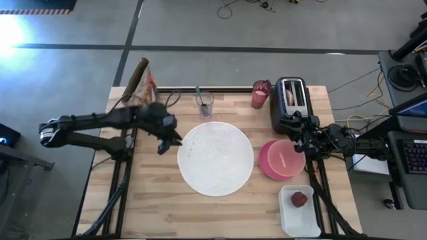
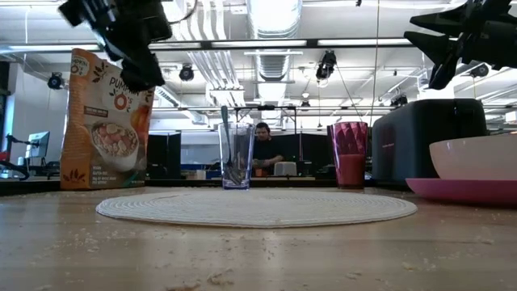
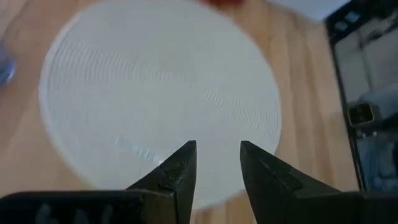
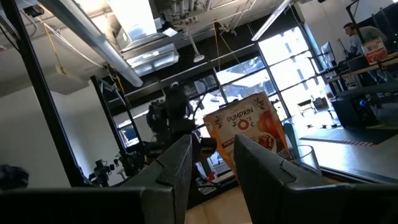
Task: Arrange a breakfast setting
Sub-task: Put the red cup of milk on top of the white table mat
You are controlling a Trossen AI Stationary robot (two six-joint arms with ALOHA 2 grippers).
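empty left gripper (image 3: 217,163) (parted) over placemat (image 3: 155,93) edge

Bare white placemat (image 1: 215,159) centered; peach bowl (image 1: 288,157) on magenta plate (image 1: 266,164).

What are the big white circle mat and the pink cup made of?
The placemat looks woven, maybe cord or fibre: matte, with fine rings circling its middle. The pink cup looks like glossy plastic or glass: light passes through it and its sides are faceted.
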